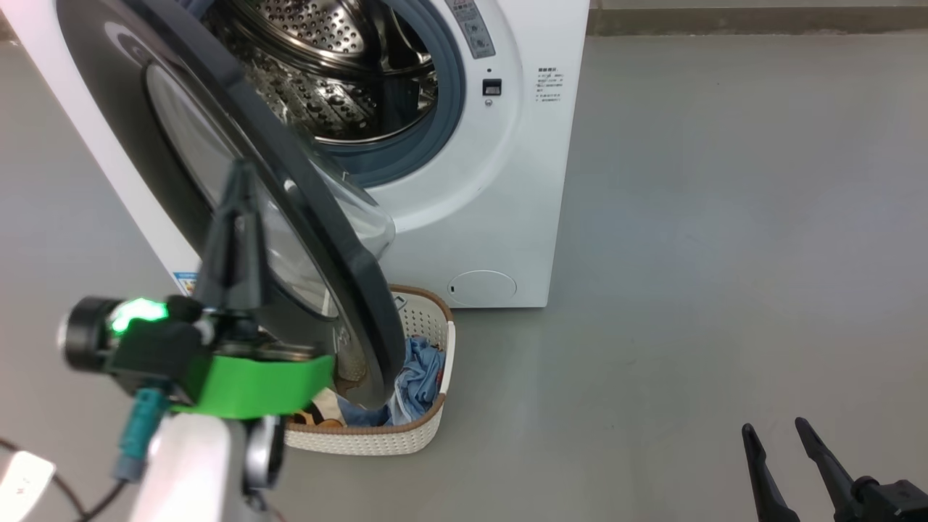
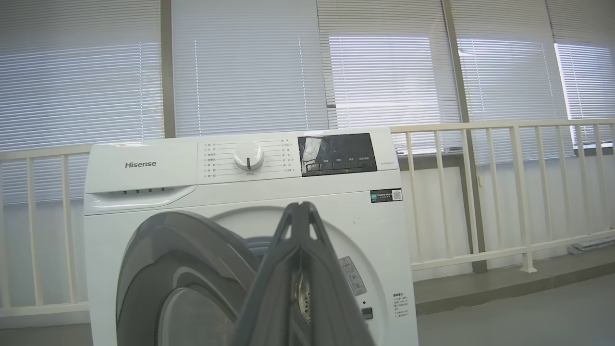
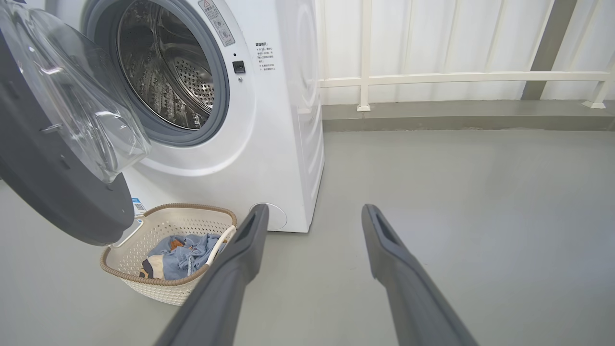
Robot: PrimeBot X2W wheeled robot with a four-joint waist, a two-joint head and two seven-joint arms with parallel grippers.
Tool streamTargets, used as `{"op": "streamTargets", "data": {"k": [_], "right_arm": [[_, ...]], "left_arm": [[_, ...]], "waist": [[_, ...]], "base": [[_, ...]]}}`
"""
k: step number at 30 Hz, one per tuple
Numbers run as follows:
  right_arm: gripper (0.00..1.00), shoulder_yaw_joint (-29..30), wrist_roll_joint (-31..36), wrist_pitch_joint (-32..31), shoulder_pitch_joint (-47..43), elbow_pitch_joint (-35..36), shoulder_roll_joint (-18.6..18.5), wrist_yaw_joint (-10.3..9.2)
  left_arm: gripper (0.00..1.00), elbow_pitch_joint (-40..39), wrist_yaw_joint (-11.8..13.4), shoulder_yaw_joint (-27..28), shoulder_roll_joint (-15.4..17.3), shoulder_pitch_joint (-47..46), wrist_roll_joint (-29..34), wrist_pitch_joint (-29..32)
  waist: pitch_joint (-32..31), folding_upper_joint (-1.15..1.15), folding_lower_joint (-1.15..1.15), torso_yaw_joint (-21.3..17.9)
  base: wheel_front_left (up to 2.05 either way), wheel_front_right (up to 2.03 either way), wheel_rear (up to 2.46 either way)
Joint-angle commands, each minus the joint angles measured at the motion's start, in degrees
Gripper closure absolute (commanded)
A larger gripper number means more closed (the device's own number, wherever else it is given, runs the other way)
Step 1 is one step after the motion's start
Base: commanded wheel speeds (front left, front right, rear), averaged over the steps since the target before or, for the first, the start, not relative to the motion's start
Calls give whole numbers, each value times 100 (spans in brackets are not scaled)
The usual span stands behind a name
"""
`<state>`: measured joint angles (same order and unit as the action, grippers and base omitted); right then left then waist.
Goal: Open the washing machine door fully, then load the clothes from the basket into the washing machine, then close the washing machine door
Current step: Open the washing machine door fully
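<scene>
Far left, left gripper (image 1: pixel 239 174) raised before the outer face of the washing machine door (image 1: pixel 366 326), its two dark fingers pressed tip to tip with nothing between them; contact with the door impossible to tell. Door standing out at an angle from the front of the washing machine (image 1: pixel 507 181), clear glass bowl turned toward the steel drum (image 1: pixel 326 72), mouth of the drum uncovered. Below the door's lower rim, the basket (image 1: pixel 428 424) on the grey floor (image 1: pixel 689 217), just before the machine's front. Inside the basket, the clothes (image 1: pixel 420 377), a small light blue bundle. Further right, a round white flap (image 1: pixel 482 287) low on the machine. Far right, well apart from basket and machine, right gripper (image 1: pixel 774 428) well above bare floor, fingers spread and empty
</scene>
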<state>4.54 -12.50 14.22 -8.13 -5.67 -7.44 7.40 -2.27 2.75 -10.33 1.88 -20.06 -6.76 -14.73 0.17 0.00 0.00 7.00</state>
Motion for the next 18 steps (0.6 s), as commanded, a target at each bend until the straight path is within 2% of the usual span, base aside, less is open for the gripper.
{"op": "streamTargets", "data": {"k": [1,5,11,14,18], "right_arm": [[0,-132,46,57,174,110,-95,9],[0,-135,36,60,152,93,-92,9],[0,-170,26,62,156,74,-103,9],[0,-216,15,63,177,55,-103,9],[0,-257,-24,64,198,27,-105,9]], "left_arm": [[100,-317,-63,-32,101,-267,40,-27],[100,-383,-102,-679,101,-344,-237,132],[100,-150,-63,-1873,100,-451,-1050,737],[100,147,27,-2339,100,-482,-1411,1024],[100,624,191,-2696,100,-567,-1743,1174]], "waist": [[-18,0,0,-11],[-55,0,0,-31],[-80,0,0,-77],[-74,0,0,-110],[-52,0,0,-141]], "base": [[0,0,0],[0,0,0],[0,0,0],[0,0,0],[0,0,0]]}}
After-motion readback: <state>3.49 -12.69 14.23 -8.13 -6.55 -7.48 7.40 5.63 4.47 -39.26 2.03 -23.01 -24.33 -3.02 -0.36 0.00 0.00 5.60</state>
